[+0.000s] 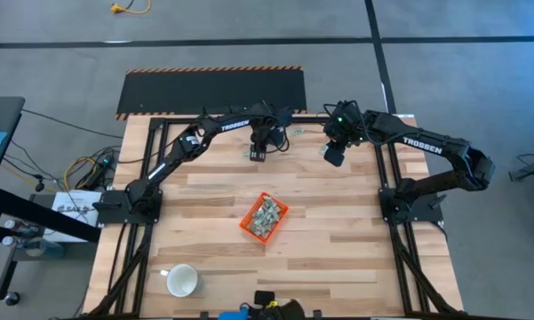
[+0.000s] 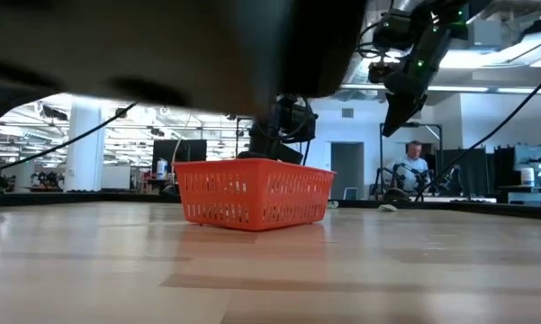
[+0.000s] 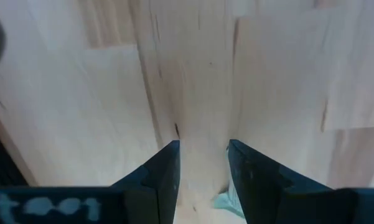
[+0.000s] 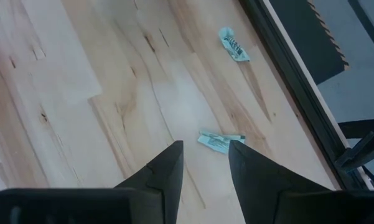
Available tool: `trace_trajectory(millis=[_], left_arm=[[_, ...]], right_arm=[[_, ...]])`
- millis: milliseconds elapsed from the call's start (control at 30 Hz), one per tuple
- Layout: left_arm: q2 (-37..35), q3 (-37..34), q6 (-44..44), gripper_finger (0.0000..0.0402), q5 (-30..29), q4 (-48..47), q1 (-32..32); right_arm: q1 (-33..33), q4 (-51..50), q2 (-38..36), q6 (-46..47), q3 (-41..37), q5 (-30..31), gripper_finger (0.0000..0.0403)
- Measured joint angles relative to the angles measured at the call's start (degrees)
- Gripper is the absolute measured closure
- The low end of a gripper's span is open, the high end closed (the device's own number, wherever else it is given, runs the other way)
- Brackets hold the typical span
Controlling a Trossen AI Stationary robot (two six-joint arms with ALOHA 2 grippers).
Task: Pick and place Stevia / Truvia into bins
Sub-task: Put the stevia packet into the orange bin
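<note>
The orange bin (image 1: pixel 264 218) sits mid-table on its flat base, with several pale green and white sachets inside; in the low view the orange bin (image 2: pixel 252 193) stands in front of the arms. My left gripper (image 1: pixel 257 151) is down near the table's far edge, open. In its wrist view my left gripper (image 3: pixel 203 146) has a corner of one sachet (image 3: pixel 224 201) showing between the fingers. My right gripper (image 1: pixel 333 154) hangs open above the far right part of the table. In its wrist view my right gripper (image 4: pixel 205 144) is above a flat sachet (image 4: pixel 219 141), and a crumpled sachet (image 4: pixel 233 45) lies farther off. My left gripper stands open over a sachet whose pale green corner (image 3: pixel 224 201) shows beside one finger (image 3: pixel 249 180). The finger hides most of it, and I cannot tell whether the finger touches it.
A white mug (image 1: pixel 182 281) lies on the near left of the table. The dark frame rail (image 4: pixel 299 81) runs along the table's far edge, just beyond the loose sachets. Bare wood lies between the bin and both grippers. A person (image 2: pixel 414 166) sits in the room behind.
</note>
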Motion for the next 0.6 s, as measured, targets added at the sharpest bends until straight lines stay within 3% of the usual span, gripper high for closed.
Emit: trace_trajectory(millis=[467, 600], left_arm=[[-0.87, 1.47, -7.37, 0.0275, 1.92, -5.47, 0.42], [-0.94, 0.95, -6.58, 0.0275, 7.41, -8.47, 0.85]], right_arm=[[0.0, 0.08, 0.0, 0.11, 0.02, 0.0, 0.028], [0.0, 0.08, 0.0, 0.11, 0.0, 0.0, 0.028]])
